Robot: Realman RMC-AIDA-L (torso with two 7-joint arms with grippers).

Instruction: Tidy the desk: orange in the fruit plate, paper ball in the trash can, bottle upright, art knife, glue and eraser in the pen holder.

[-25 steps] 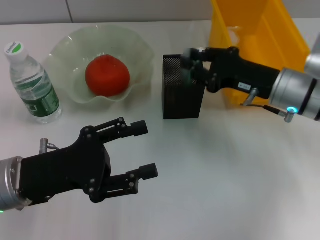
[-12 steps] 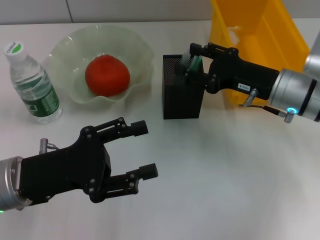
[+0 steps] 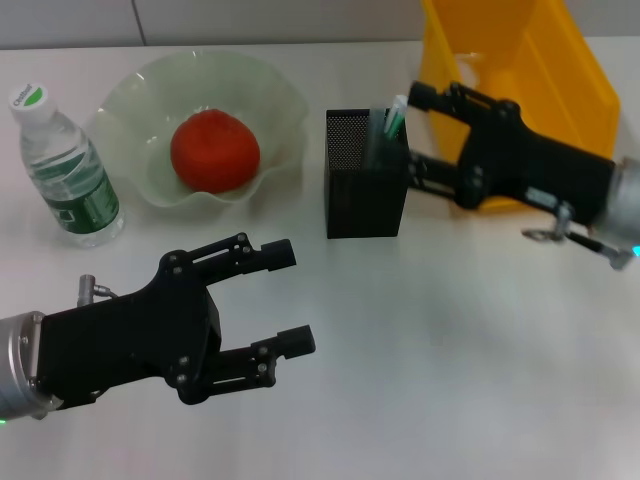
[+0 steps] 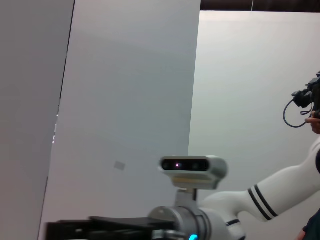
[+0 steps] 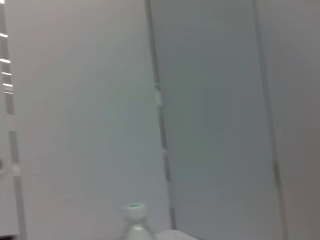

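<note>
a white desk [image 3: 450, 340] carries an upright water bottle [image 3: 66, 168], a pale green fruit plate [image 3: 140, 130], a black mesh pen holder [image 3: 364, 190] and a yellow bin [image 3: 580, 70].
</note>
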